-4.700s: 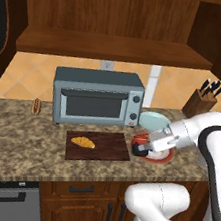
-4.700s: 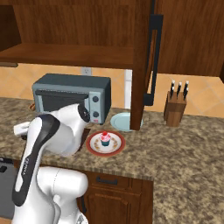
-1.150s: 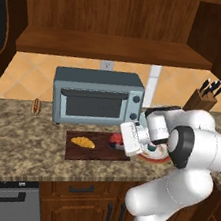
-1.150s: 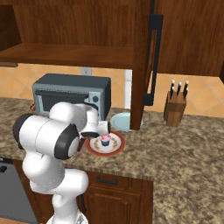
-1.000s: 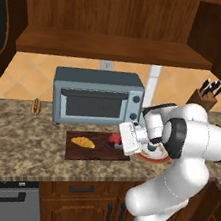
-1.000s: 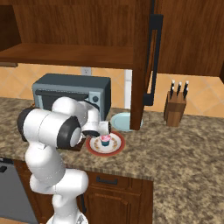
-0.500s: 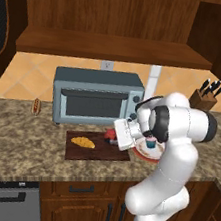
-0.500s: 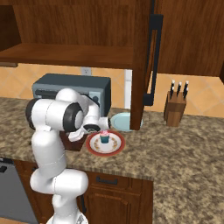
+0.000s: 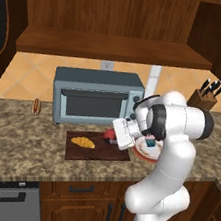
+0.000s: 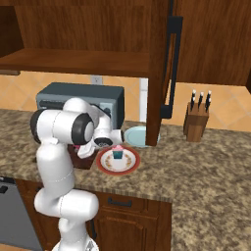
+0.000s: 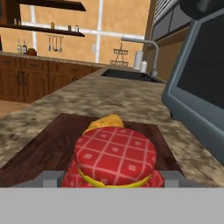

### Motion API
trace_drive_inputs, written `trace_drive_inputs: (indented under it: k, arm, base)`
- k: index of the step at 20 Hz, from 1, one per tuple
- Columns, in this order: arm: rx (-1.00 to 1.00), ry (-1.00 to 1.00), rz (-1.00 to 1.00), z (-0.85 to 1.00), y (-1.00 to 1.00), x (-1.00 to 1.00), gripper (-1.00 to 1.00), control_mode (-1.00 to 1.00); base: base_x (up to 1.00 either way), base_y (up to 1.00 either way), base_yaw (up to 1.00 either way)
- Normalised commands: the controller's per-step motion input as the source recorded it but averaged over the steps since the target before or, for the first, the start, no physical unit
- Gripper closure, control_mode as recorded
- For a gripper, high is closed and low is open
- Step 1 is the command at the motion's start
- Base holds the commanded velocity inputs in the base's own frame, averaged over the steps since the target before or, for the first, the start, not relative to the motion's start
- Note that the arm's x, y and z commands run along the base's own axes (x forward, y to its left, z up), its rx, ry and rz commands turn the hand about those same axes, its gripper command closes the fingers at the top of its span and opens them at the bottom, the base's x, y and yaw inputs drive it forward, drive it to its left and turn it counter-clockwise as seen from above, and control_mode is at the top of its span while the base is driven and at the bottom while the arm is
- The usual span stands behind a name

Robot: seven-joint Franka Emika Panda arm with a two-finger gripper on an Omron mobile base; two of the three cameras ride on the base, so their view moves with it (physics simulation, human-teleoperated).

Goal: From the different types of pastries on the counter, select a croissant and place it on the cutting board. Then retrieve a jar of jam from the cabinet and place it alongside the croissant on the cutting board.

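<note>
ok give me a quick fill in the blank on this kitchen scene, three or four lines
1. The golden crescent croissant lies on the dark wooden ____.
2. The pink-frosted cupcake stands on a round red-rimmed ____.
3. The red jam jar has a ____ chequered lid.
4. The grey-blue toaster oven stands ____ the board.

Missing words: cutting board; plate; red; behind

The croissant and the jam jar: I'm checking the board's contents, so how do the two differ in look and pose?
The croissant is golden and elongated, lying flat; the jam jar is red, squat and round, held upright under a checkered lid. The croissant lies free on the left part of the cutting board; the jam jar is just above its right end between the fingers of the gripper. Only the croissant is on the cutting board.
</note>
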Motion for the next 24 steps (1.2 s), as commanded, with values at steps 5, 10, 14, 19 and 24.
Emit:
trace_drive_inputs:
  k: [5, 10, 14, 19, 24]
  arm:
    - [0.00, -0.10, 0.00, 0.12, -0.02, -0.56, -1.00, -1.00]
    - [0.00, -0.12, 0.00, 0.61, 0.00, -0.30, -1.00, -1.00]
    - [0.01, -0.07, -0.01, 0.90, 0.00, -0.26, -1.00, -1.00]
    - [0.04, -0.05, -0.06, 0.36, -0.14, -0.81, -1.00, -1.00]
    - [0.04, -0.04, -0.12, 0.26, -0.05, -1.00, -1.00, -1.00]
  base:
    - [0.00, 0.00, 0.00]
    - [0.00, 0.00, 0.00]
    - [0.00, 0.00, 0.00]
    - [0.00, 0.00, 0.00]
    - [0.00, 0.00, 0.00]
